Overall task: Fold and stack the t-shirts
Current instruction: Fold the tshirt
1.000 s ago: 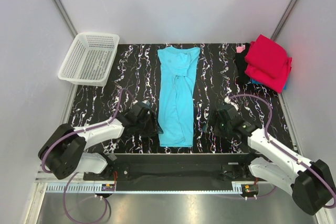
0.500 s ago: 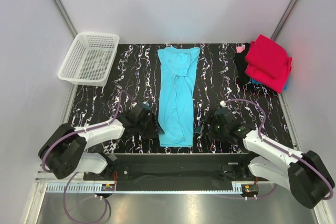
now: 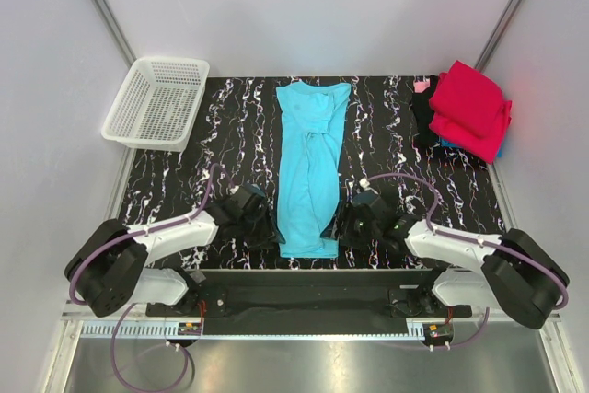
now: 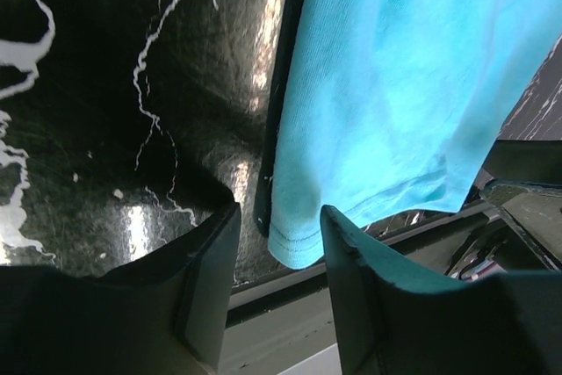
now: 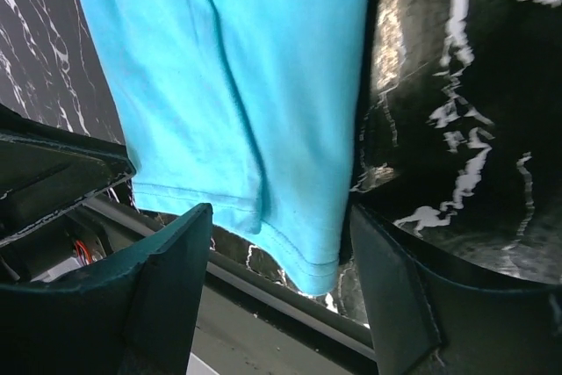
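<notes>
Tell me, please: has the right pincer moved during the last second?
Yes. The right pincer moved left across the table, toward the near right corner of the turquoise t-shirt, which stayed in place.

White plastic mesh basket (image 3: 124, 109) at upper left of the overhead view, on the corner of a black table top (image 3: 230, 135) with white marble veining, pale grey walls (image 3: 304, 6) behind, slanted metal posts (image 3: 101, 6) in both upper corners, shiny metal shelf (image 3: 304, 367) along the bottom edge.

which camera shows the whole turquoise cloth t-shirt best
The top external view: it shows the turquoise cloth t-shirt entire, a long narrow strip from collar to hem. The left wrist view shows only its near hem end, the right wrist view only the same end.
</notes>
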